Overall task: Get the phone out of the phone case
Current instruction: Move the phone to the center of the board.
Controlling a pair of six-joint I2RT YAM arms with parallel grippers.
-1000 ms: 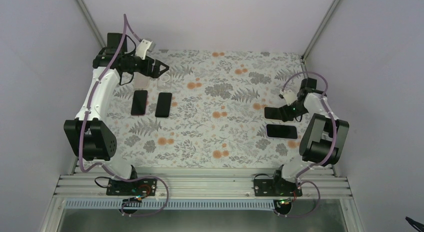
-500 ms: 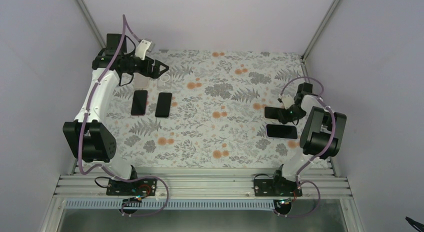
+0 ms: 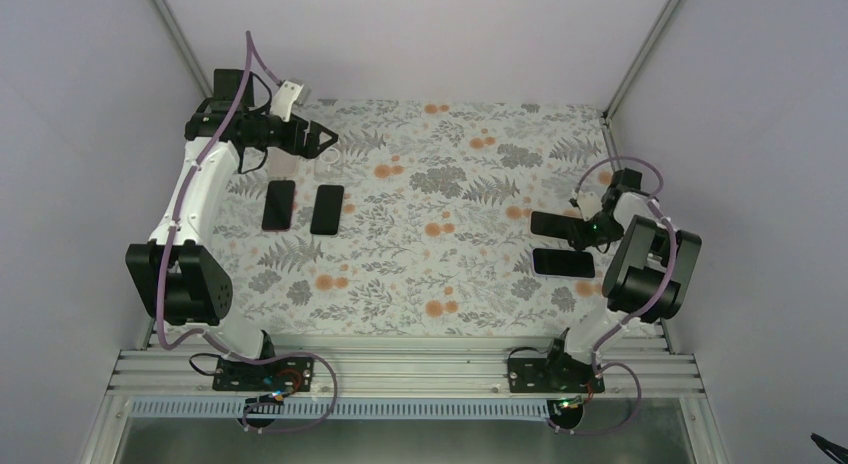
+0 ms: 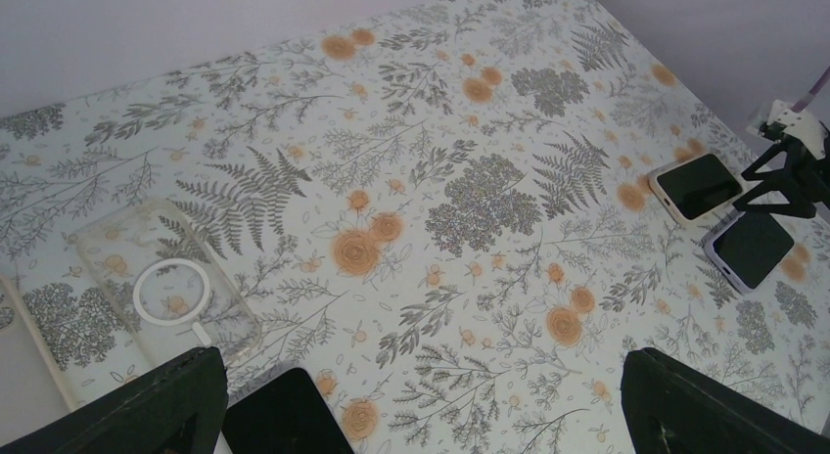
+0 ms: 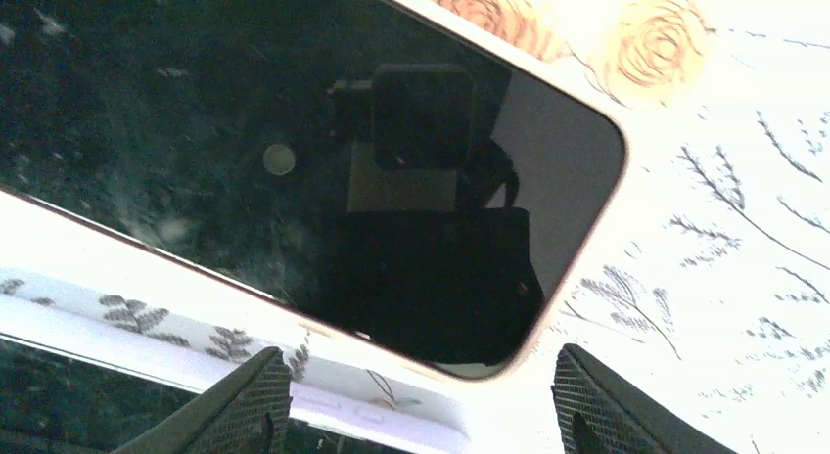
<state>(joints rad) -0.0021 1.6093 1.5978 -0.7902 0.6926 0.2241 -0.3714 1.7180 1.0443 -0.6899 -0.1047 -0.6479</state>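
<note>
Right hand (image 5: 419,371), fingers apart, straddles the cased phone (image 5: 245,151); hold unclear. A weak pinch could slide it across the tabletop (image 5: 744,229).

1. Overhead, we find soft, even light, with only faint shadows on the floral cloth (image 3: 430,234).
2. Just ahead of the right gripper (image 5: 421,415), the phone (image 5: 294,160) glass mirrors the camera. We see the cloth beyond it washed out white.
3. Ahead of the left gripper (image 4: 426,420) our picture is crisp, while its fingertips (image 4: 147,405) are dark and soft-edged.

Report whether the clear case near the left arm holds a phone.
Empty. The floral table cover shows straight through the clear case; no phone sits inside.
</note>
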